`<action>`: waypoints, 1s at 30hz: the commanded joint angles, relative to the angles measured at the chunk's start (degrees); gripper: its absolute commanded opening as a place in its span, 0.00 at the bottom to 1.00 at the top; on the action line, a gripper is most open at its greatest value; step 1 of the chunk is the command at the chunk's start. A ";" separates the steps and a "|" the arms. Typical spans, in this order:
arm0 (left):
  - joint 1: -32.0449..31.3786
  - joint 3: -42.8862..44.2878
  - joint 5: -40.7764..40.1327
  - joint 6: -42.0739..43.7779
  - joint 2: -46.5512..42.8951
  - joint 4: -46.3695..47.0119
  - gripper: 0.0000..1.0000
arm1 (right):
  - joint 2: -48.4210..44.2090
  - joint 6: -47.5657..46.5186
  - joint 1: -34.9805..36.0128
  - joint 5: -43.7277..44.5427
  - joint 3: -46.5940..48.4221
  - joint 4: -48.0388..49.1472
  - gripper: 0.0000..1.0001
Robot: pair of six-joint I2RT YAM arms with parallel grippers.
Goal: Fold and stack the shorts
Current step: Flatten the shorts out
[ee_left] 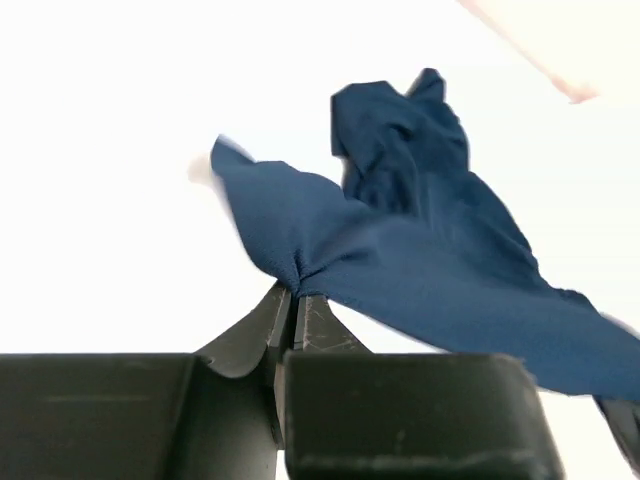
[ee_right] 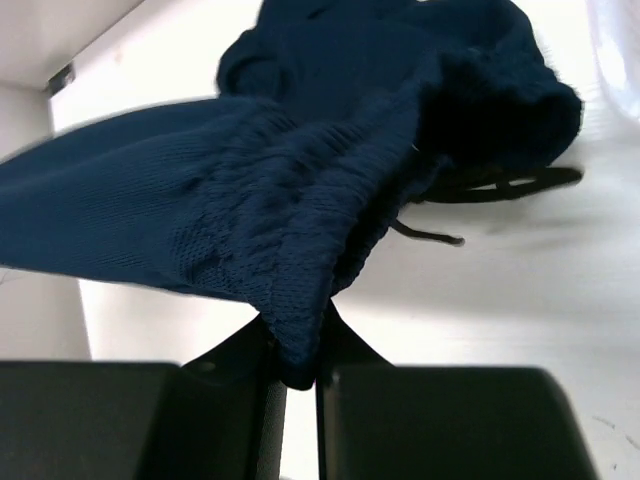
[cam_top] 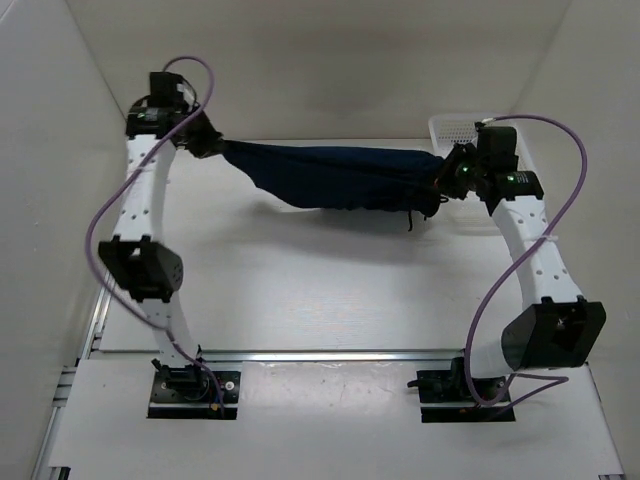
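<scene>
Shorts (cam_top: 330, 178): one dark navy pair, soft cloth, strung out as a sagging band in the air above the far half of the table (cam_top: 300, 290), clear of its pale, smooth top. The band ran across the table's width, narrow at the left end and broad from the middle to the right end, where a loose belly of cloth drooped toward the table. A shadow lay on the table beneath it.

Left wrist view: the cloth (ee_left: 420, 240) had a fine, even weave and gathered into tight radiating creases at one pinched corner, then spread into rumpled folds.

Right wrist view: coarser ribbed, puckered fabric (ee_right: 200, 220), like an elastic waistband, bunched thick. A thin dark drawstring (ee_right: 500, 185) trailed from it; from above it dangled (cam_top: 410, 218) toward the table.

Left gripper (cam_top: 212, 143), above the table's far-left part, was clenched on the creased corner, its black tapered fingers pressed together on the cloth (ee_left: 293, 295).

Right gripper (cam_top: 447, 180), above the table's far-right part, was clamped on the ribbed edge, a thick fold wedged between its fingers (ee_right: 297, 345).

A white perforated basket (cam_top: 455, 128) sat at the table's far-right corner. A metal rail (cam_top: 330, 355) ran along the table's near edge.
</scene>
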 commanded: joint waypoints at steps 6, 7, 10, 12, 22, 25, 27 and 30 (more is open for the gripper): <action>2.19 -35.99 -2.49 6.07 -24.27 0.93 0.10 | -15.07 -4.89 -0.47 -0.56 -21.68 -1.92 0.00; 2.19 -41.00 -2.49 6.07 -28.38 1.90 0.10 | -17.37 -5.50 -0.47 -0.55 -25.31 -3.22 0.04; 2.19 -58.24 -1.10 4.75 -33.50 5.33 0.37 | -26.86 -4.02 -0.47 0.42 -37.72 -5.34 0.72; 2.19 -65.01 0.76 3.53 -34.05 6.74 0.54 | -32.13 -2.00 -0.47 0.42 -42.81 -7.88 0.86; -1.32 -70.21 -2.40 -2.80 -36.42 7.27 0.56 | -34.18 10.22 -0.47 -0.90 -43.36 -10.27 0.65; -1.85 -75.21 -3.02 -5.78 -36.42 7.80 0.58 | -32.25 11.97 -0.47 -4.05 -45.56 -7.73 0.65; -1.85 -77.78 -1.97 -7.20 -36.42 9.28 0.61 | -30.94 13.73 -0.47 -6.17 -48.11 -4.49 0.68; -2.38 -81.39 -0.82 -8.87 -35.12 12.80 0.70 | -29.27 14.88 -0.47 -8.19 -50.14 -1.57 0.77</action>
